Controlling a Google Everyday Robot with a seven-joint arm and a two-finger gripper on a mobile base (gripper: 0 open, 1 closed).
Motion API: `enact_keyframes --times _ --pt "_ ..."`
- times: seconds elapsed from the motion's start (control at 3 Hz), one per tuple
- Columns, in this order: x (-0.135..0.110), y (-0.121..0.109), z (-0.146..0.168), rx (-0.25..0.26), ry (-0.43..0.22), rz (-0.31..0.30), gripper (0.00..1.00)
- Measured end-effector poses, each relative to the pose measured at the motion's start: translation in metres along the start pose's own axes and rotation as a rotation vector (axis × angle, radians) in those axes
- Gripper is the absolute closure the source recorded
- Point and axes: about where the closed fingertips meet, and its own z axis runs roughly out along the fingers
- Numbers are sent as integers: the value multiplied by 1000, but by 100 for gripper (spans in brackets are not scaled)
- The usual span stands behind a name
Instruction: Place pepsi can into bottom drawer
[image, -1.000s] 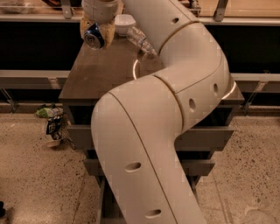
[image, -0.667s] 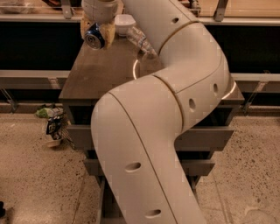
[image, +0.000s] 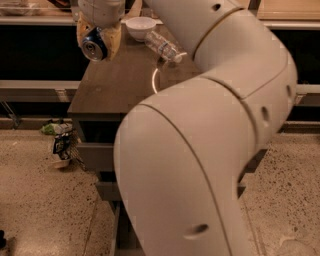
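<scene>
Single camera view. The gripper (image: 98, 40) hangs above the far left corner of the cabinet (image: 117, 82), its tan fingers (image: 114, 41) clamped on either side of the pepsi can (image: 94, 46). The can is held in the air, clear of the cabinet top. Its long axis is tilted: one silver end, with the pull-tab, faces the camera and slightly downward, while the blue body runs up and away between the fingers. No logo or lettering can be read on the can from this side.

A white bowl (image: 140, 26) stands at the cabinet's far edge, right of the gripper. Just beside the bowl lies a clear plastic bottle (image: 162, 46), on its side; its pale label is unreadable. The robot arm (image: 210, 150) covers the cabinet's right half and most of its front. Stepped drawer fronts (image: 95, 156) show at the cabinet's left front. A printed packet (image: 61, 149) lies on the floor left of the cabinet, its text illegible.
</scene>
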Motion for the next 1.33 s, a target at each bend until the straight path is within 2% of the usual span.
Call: enact_keyframes --times 0.33,0.67,1.0,1.33 --pt "-54 -15 -21 98 -39 -23 100" --pt "-106 -15 -29 174 -94 -3 100" --pt "-153 9 -27 198 -150 71 100" --pt "-165 28 -3 140 -178 81 100"
